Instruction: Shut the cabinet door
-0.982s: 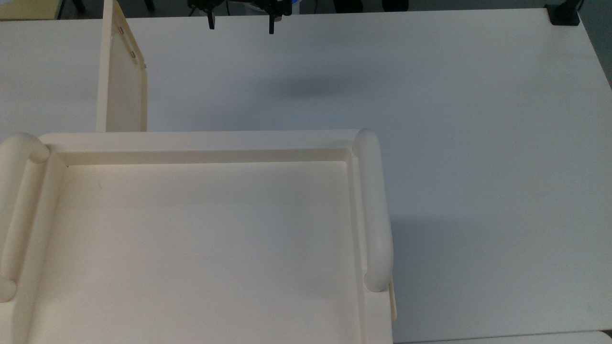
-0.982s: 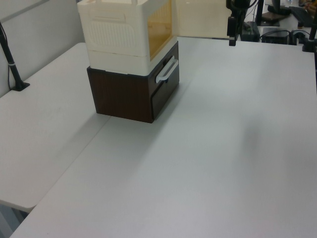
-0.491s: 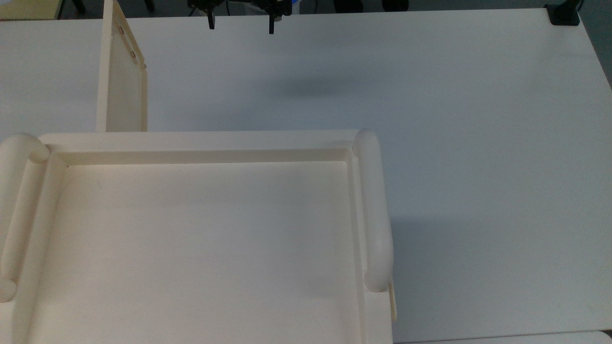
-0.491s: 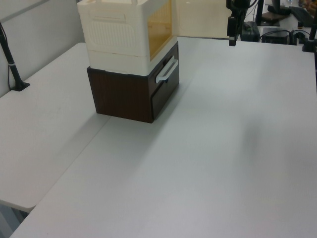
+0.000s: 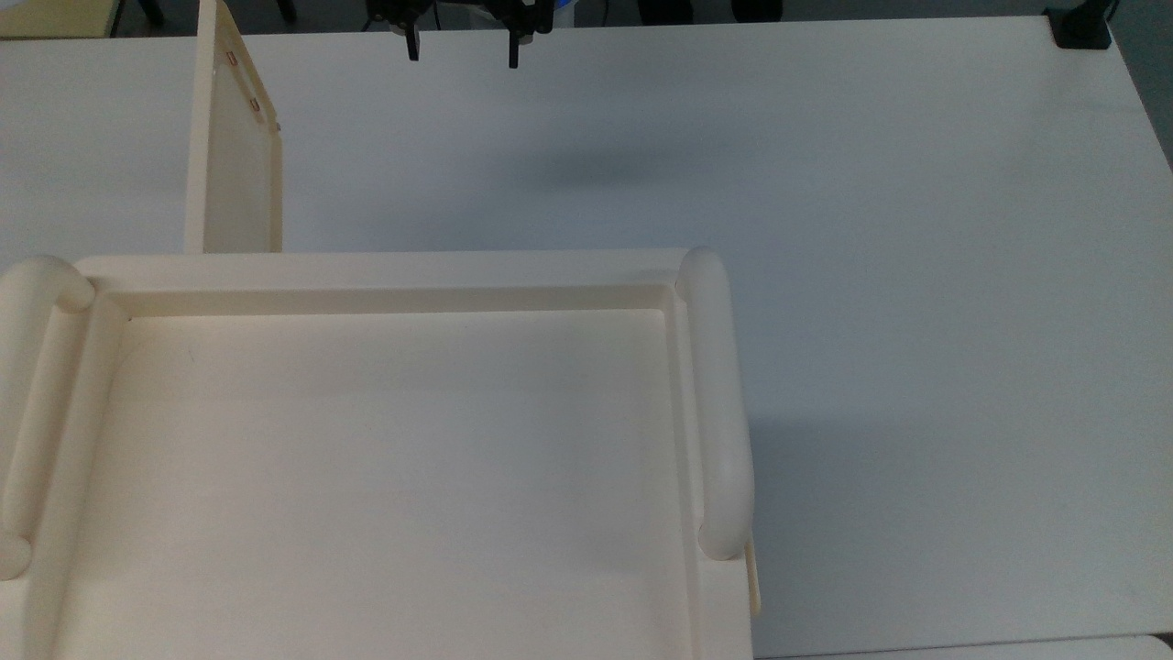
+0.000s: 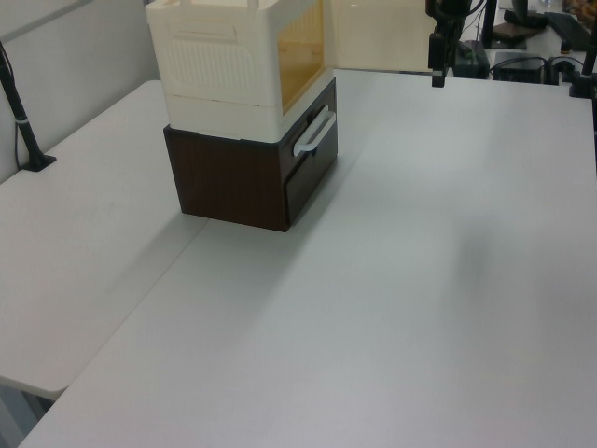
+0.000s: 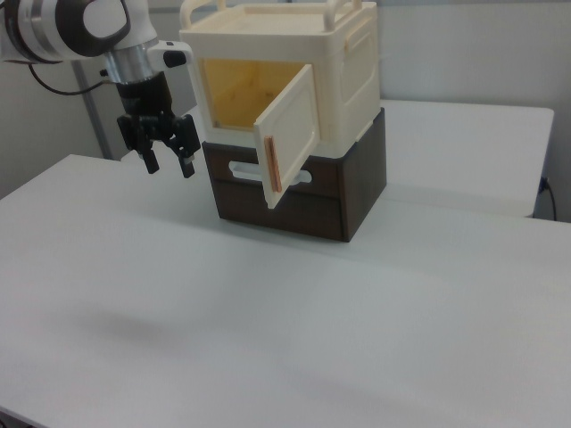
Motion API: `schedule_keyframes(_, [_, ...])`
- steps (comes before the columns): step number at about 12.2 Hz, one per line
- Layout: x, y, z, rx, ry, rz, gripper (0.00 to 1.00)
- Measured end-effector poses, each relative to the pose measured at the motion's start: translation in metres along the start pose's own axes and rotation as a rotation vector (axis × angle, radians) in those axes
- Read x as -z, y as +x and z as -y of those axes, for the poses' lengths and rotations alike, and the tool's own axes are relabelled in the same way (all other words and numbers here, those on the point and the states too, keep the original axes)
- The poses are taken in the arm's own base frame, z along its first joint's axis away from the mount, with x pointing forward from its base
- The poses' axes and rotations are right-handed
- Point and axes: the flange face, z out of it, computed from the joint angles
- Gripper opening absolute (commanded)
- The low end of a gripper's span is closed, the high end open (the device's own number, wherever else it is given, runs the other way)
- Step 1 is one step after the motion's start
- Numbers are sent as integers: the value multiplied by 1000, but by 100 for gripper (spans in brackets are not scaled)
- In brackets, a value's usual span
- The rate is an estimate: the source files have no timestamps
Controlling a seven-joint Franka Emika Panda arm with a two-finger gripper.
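1. The end effector (image 5: 461,50) is narrowing its fingers slightly: in the top view the two black tips are sitting closer together than they were half a second ago, though a clear gap is still showing between them and nothing is being held.
2. In the right view the end effector (image 7: 169,153) is hanging in the air over the table (image 7: 268,321), on the right view's left of the cabinet (image 7: 294,80), apart from it and from the door (its height and place are looking about the same as a second back).
3. The cabinet door (image 7: 287,134) is standing wide open, swung out from the cabinet's front with its reddish-brown strip on the free edge; in the top view the cabinet door (image 5: 234,156) is sticking out toward the far side of the table (image 5: 825,229), unmoved over the last second.
4. The cabinet (image 6: 233,65) is sitting on a dark brown drawer unit (image 6: 252,177), and its amber interior is showing through the open front.
5. My reading: the closing itself is not yet beginning. The fingers are likely being drawn in ahead of a push, and the arm must next reach the door's outer face and sweep it toward the opening.
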Motion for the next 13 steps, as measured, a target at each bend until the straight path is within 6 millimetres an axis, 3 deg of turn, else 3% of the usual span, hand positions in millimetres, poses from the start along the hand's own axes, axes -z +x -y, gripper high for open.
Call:
schedule_keyframes(1, [0, 0, 0, 10, 0, 0, 0])
schedule_keyframes(10, [3, 0, -9, 46, 0, -7, 0])
schedule_keyframes(13, [29, 0, -39, -7, -1, -61, 0])
